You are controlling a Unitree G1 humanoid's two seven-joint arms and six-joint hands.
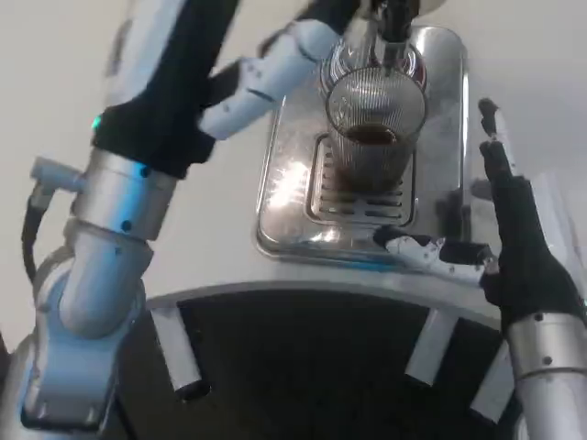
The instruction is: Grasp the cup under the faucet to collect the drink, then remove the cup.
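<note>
While cup (374,128) stands on drip tray (292,197) under faucet (396,23), left robot hand (275,69) is raised high above cup; fingertips hidden. Right robot hand (500,211) beside tray, open, empty.

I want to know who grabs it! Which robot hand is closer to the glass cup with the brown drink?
Right. The left hand is raised well above the cup, its fingers away from the rim. The right hand sits closer, lower right of the cup beside the metal tray.
</note>
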